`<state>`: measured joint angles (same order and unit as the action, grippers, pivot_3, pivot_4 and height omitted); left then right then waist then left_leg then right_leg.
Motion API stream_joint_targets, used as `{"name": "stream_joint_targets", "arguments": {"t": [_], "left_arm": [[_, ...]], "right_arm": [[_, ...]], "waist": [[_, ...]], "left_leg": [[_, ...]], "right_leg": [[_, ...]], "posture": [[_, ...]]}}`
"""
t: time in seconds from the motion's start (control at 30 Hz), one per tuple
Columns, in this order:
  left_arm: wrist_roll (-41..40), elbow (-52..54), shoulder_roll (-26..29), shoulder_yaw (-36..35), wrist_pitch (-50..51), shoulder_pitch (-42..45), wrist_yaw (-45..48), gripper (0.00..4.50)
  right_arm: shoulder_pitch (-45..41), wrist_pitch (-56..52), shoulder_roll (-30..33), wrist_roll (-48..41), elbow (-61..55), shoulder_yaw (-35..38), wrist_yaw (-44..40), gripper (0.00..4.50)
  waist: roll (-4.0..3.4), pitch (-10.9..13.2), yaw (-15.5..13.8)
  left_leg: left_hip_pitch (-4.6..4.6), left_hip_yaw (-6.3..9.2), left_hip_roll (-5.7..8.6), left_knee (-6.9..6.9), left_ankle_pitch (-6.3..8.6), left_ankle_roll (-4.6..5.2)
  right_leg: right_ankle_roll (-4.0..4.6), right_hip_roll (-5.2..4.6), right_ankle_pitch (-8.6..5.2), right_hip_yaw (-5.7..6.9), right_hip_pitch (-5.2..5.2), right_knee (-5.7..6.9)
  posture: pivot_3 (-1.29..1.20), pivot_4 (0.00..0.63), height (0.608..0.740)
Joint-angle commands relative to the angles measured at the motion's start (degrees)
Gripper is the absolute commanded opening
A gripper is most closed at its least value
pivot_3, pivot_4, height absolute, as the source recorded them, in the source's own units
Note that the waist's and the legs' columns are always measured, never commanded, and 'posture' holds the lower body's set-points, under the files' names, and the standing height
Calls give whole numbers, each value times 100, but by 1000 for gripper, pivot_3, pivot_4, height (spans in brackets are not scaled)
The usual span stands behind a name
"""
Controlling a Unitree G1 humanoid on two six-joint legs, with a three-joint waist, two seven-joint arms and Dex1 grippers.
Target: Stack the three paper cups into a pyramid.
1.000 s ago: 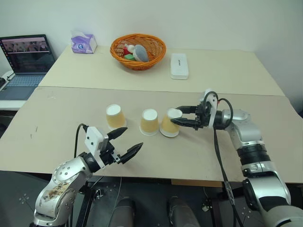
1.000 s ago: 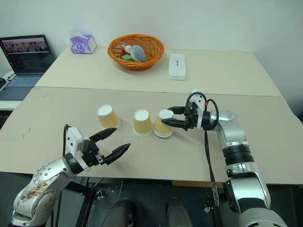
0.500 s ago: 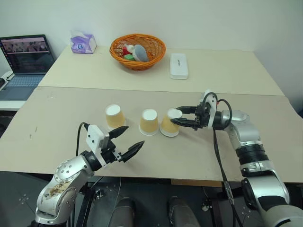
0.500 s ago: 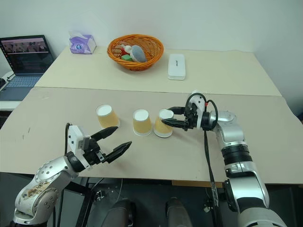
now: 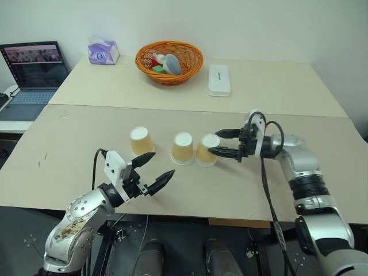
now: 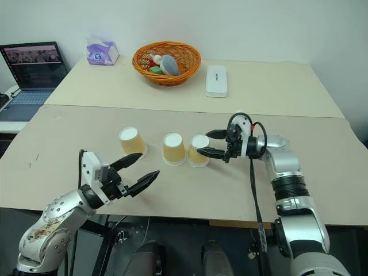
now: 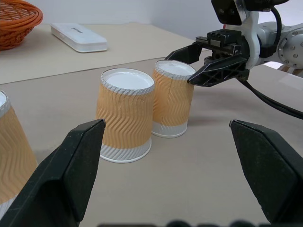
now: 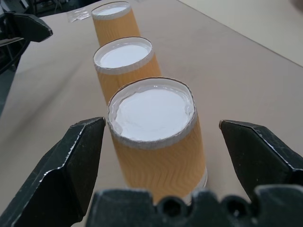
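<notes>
Three tan paper cups stand upside down in a row on the table: the left cup, the middle cup and the right cup, the last two almost touching. My right gripper is open, its fingers flanking the right cup near its top without gripping it. Nearer the table's front edge my left gripper is open and empty, pointing toward the middle cup from a short distance. No cup sits atop another.
At the back of the table are an orange basket with items inside, a white box and a tissue box; a laptop is off the table, beyond its left edge. Bare tabletop lies in front of the cups.
My right gripper has opened and let go of the right cup, which was tilted in its grip and now stands flat beside the middle cup. The left gripper has stayed put.
</notes>
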<state>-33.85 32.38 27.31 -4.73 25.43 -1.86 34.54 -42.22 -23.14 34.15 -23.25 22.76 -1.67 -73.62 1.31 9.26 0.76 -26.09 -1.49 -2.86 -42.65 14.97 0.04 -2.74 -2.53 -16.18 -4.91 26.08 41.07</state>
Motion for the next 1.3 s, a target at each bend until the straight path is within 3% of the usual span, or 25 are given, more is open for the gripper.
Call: {"name": "stream_joint_targets", "arguments": {"t": [0.03,0.33,0.57,0.73,0.87,1.3], "left_arm": [[-111,13,-30,-1,-8,105,44,4500],[-275,-48,-78,-138,165,214,-81,4500],[-1223,399,-635,-967,937,-186,-1575,4500],[-988,457,-809,-1214,917,-484,-2247,4500],[-395,212,-760,-1136,679,-217,-2547,4500],[418,-969,-572,-816,442,933,-2194,4500]], "right_arm": [[46,-691,382,-557,-653,349,-356,4486],[472,-1179,898,-978,-1203,909,-237,4486],[657,-1260,787,-1151,-1744,1213,315,4486],[848,-1250,674,-1190,-1974,1161,530,4486],[907,-1194,564,-1223,-2039,1115,665,4486],[1010,-1175,619,-1323,-2186,1228,809,4486]], "waist": [[0,0,3],[0,0,36],[1,1,28],[2,0,19],[2,1,1],[2,1,8]], "left_leg": [[0,0,0,0,0,0],[2,1,0,0,0,0],[0,6,-2,0,1,2],[2,6,-1,-2,1,2],[1,5,2,-2,1,2],[0,5,3,-1,1,1]], "right_leg": [[0,0,0,0,0,0],[0,2,0,0,-1,1],[-1,1,0,0,-1,-1],[0,1,0,0,-2,3],[0,0,0,0,-2,1],[0,1,0,2,-2,0]], "posture": [[0,150,675],[0,150,675],[0,150,675],[0,150,675],[0,150,675],[0,150,675]]}}
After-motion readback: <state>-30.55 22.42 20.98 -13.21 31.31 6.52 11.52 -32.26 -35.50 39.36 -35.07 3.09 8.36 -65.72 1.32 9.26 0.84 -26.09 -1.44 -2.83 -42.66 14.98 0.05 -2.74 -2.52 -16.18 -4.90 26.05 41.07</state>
